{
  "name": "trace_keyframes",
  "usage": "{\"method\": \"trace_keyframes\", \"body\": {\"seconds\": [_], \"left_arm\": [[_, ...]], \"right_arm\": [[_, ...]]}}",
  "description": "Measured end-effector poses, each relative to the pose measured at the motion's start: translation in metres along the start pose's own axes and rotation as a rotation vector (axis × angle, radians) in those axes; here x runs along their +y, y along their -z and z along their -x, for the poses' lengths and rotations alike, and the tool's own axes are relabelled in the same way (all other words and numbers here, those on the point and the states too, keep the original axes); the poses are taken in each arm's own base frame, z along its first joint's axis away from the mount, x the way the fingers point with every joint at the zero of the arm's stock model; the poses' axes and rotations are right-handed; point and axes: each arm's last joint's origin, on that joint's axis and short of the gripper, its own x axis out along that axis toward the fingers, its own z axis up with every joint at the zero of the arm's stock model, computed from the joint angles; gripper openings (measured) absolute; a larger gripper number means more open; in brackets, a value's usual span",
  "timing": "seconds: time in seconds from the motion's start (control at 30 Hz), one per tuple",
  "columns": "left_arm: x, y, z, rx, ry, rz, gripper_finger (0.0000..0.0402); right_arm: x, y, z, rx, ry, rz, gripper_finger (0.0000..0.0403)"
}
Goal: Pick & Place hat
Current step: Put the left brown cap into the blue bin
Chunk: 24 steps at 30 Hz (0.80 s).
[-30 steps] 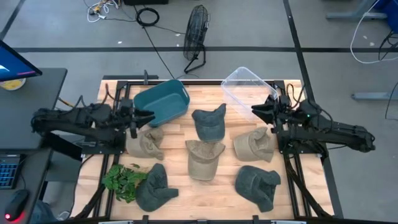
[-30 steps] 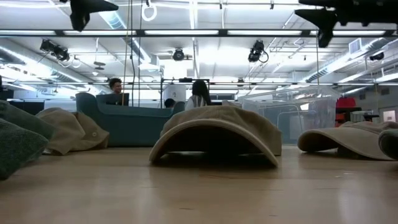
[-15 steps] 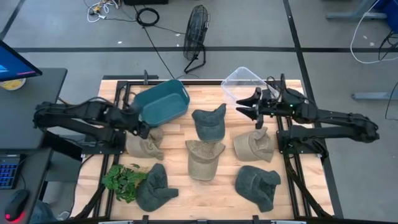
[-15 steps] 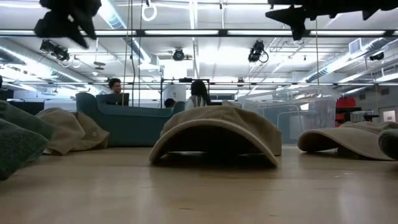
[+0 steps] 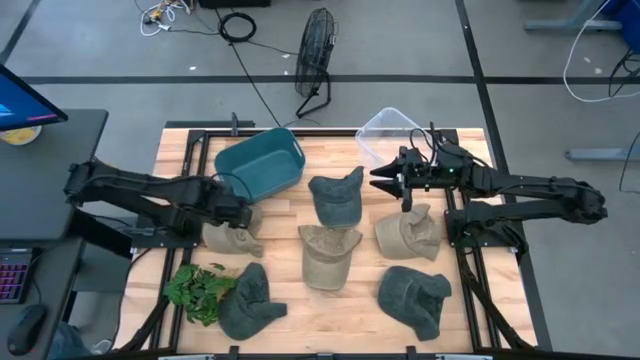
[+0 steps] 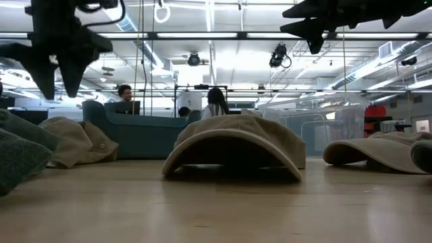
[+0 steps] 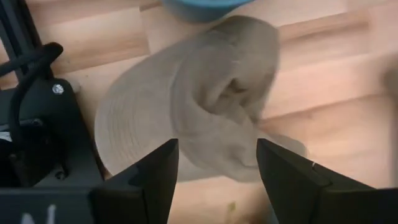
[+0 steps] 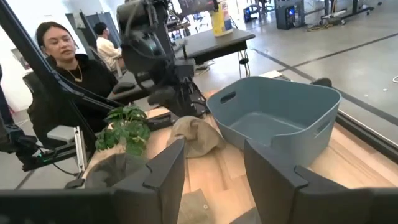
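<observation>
Several caps lie on the wooden table. My left gripper (image 5: 240,212) is open and points down above the tan hat at the table's left (image 5: 232,235); in the left wrist view its fingers stand over that hat's crumpled crown (image 7: 211,112), apart from it. In the low view it hangs in the air (image 6: 52,74). My right gripper (image 5: 385,178) is open and held level in the air, between the dark hat (image 5: 337,198) and the tan hat on the right (image 5: 410,232).
A teal tub (image 5: 260,165) and a clear plastic bin (image 5: 395,135) stand at the far edge. Another tan hat (image 5: 327,255) lies in the middle, dark hats near left (image 5: 250,300) and near right (image 5: 415,298), and a leafy plant (image 5: 198,290) near left. People sit beyond the table (image 8: 62,68).
My left gripper has tipped from level to pointing down and has come down over the left tan hat. My right gripper has moved toward the table's left, toward the dark hat. No hat has moved.
</observation>
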Motion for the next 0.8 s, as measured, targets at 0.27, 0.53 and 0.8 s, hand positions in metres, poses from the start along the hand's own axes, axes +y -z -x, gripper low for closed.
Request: {"method": "trace_keyframes", "body": {"seconds": [0.27,0.53,0.8], "left_arm": [[-0.006,0.005,-0.034,0.006,-0.096,0.056,0.0216],[-0.007,0.009,-0.062,0.002,-0.123,0.137,0.0215],[-0.006,0.011,-0.073,0.001,-0.127,0.151,0.0139]], "right_arm": [[0.0,0.0,0.0,0.0,0.0,0.001,0.0169],[0.0,0.0,0.0,0.001,0.003,0.0,0.0169],[0.0,0.0,0.0,-0.001,0.003,0.001,0.0169]]}}
